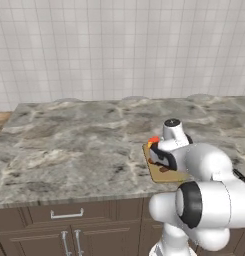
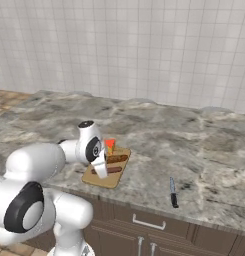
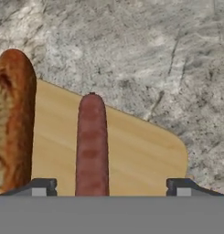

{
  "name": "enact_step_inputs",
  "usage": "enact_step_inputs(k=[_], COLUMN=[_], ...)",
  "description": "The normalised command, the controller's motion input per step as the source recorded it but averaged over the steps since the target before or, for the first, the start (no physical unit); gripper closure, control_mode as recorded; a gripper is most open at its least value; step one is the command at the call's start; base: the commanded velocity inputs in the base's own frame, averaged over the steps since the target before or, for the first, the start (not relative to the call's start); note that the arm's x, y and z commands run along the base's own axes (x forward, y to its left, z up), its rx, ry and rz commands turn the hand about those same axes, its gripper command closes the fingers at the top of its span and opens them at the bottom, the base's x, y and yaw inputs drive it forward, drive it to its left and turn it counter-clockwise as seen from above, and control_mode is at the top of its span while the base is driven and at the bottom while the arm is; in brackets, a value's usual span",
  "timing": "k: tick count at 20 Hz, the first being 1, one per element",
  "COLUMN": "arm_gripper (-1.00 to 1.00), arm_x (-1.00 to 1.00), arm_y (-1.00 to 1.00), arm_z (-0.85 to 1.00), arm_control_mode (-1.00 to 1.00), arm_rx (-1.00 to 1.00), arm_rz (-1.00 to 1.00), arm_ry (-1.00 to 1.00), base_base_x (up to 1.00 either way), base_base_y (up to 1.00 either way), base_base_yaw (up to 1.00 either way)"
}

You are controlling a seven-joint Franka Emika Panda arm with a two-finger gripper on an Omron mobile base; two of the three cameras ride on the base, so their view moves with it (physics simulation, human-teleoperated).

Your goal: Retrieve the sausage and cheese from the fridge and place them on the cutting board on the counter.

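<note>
1. The sausage (image 3: 91,146) lies flat on the cutting board (image 3: 141,151), running lengthwise up the hand view between my two fingertips (image 3: 40,186). I judge it is where the task wants it.
2. The cheese (image 2: 110,145) sits on the far part of the board in the right base view, its red rind uppermost. In the hand view the orange-brown mass at the left edge, beside the sausage, is the long bread roll seen close up.
3. The board rests near the front edge of the bench (image 1: 69,145), which keeps the foods within my reach from the base.
4. My pincer (image 3: 112,186) is spread wide: the tips stand well apart on either side of the sausage and neither touches it. I have hold of nothing.
5. My arm is folded low over the board, the wrist bent so the hand points down and forward at it. In the left base view my forearm hides much of the board.
6. A knife (image 2: 172,192) lies on the bench well to the right of the board, apart from my work.
</note>
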Motion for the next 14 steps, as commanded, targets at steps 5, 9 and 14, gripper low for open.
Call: enact_step_inputs(k=[5,9,14], arm_gripper=[-1.0,-1.0,-1.0], arm_x=[-0.15,-0.1,-0.26], arm_y=[-0.24,-0.24,-0.15], arm_z=[0.97,1.0,0.85], arm_control_mode=[-1.0,-1.0,-1.0], arm_rx=[0.07,0.0,0.0], arm_rz=[-0.06,0.0,0.01], arm_ry=[0.0,0.0,0.0], base_base_x=[0.0,0.0,0.0], base_base_y=[0.0,0.0,0.0], base_base_yaw=[0.0,0.0,0.0])
